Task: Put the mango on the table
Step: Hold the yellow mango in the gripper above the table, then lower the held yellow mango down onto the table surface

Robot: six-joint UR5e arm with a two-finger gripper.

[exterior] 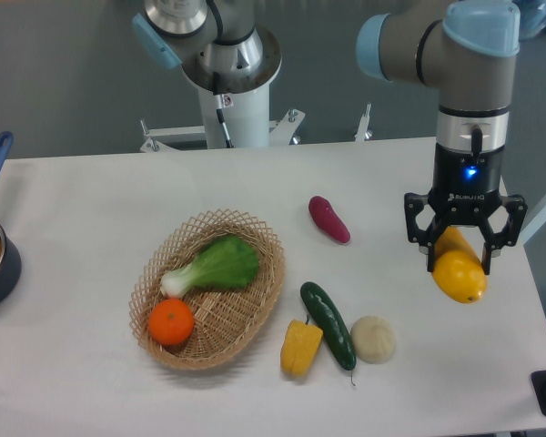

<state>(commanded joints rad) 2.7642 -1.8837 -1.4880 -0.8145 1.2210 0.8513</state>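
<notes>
1. The claw (pixel 461 258) hangs over the right side of the desk (pixel 91 191). Its two fingers are clamped on the mango (pixel 460 275).

2. The mango pokes out below the fingers at a tilt. Its fat yellow end points down and toward the camera, and its orange end is tucked up inside the claw. The mango does not touch the desk but is held well above it.

3. The mango looks smooth and a bit shiny, so I think it could slip. It looks firm and not too heavy for the claw.

4. The best place to hold it is around the middle, across the thin way. Right now the fingers seem to hold it nearer the orange end, so the fat end may droop.

5. It is round, so it may roll a little when let go.

6. Off to the claw's side, well apart, lie a pale round thing (pixel 373 339), a cucumber (pixel 328 325) and a purple sweet potato (pixel 329 219).
</notes>
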